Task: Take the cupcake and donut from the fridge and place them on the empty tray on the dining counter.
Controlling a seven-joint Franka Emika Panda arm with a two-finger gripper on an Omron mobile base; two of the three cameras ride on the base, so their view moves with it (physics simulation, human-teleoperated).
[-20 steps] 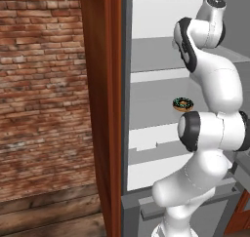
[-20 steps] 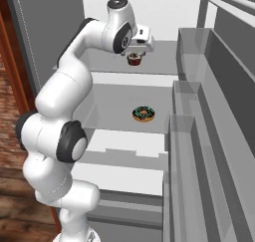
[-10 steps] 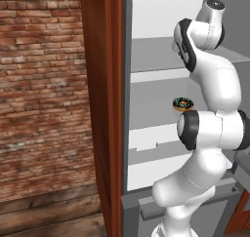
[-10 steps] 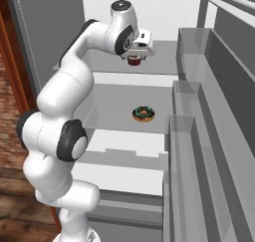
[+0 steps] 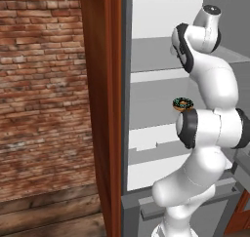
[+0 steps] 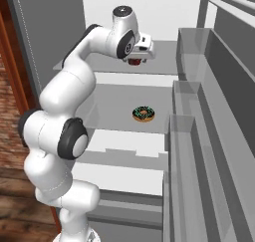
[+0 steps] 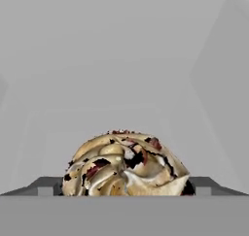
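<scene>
Cupcake (image 7: 125,164) sits on the fridge's (image 6: 60,32) upper shelf, right between the gripper (image 6: 135,60) fingertips (image 7: 44,187); the jaws stand wide on either side of it, whether touching I cannot tell. One shelf lower lies the donut (image 6: 144,114).

Red brick wall (image 5: 44,85) — plank floor (image 5: 49,216) beneath, wood panel (image 5: 102,109) beside.
</scene>
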